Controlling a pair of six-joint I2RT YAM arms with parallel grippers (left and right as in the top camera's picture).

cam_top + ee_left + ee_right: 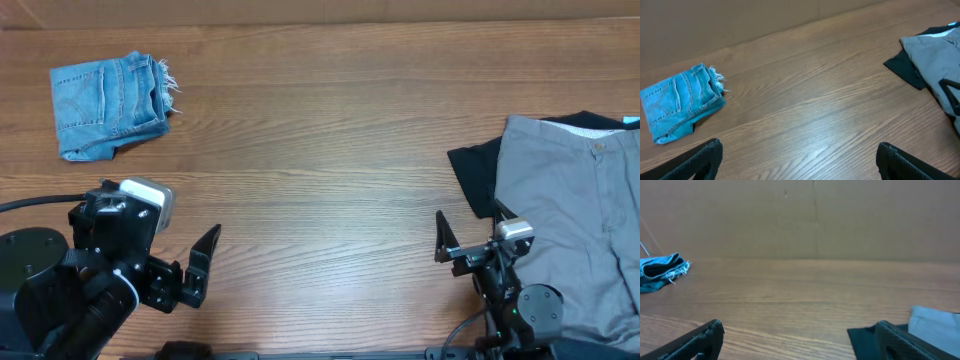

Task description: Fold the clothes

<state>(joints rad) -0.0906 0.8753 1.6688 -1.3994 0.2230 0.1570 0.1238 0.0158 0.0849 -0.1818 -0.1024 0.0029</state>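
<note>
The light-blue denim jeans (108, 104) lie folded into a small bundle at the table's far left, frayed hem to the right. They also show in the left wrist view (681, 101) and far off in the right wrist view (661, 270). My left gripper (200, 268) is open and empty near the front left edge, well in front of the jeans; in its own wrist view (799, 155) only bare wood lies between its fingers. My right gripper (465, 238) is open and empty at the front right, seen also in the right wrist view (799, 335).
A pile of other clothes lies at the right: grey trousers (575, 215) on top of a black garment (475, 175), also in the left wrist view (935, 55). Bare wooden tabletop (330, 180) spans the middle. A brown wall (805, 215) stands behind the table.
</note>
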